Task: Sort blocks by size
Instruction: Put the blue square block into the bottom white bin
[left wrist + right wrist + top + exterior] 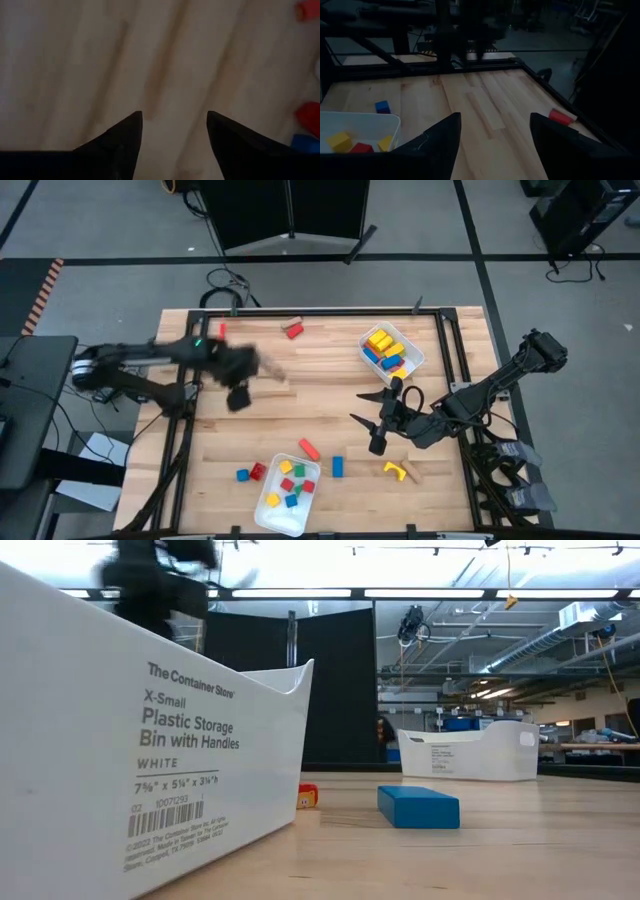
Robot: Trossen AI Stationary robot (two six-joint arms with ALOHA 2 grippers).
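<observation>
At the table's near edge we see a white tray [283, 502] holding small red, yellow and green blocks [295, 484], with loose blocks just beside it: a blue bar [337, 466], a red bar [309, 449], a yellow arch [398, 470]. Mid-table, our right gripper [382, 423] and left gripper [240, 393] hang with fingers apart, holding nothing. Toward the far right corner, a second tray [412, 354] holds larger blocks.
</observation>
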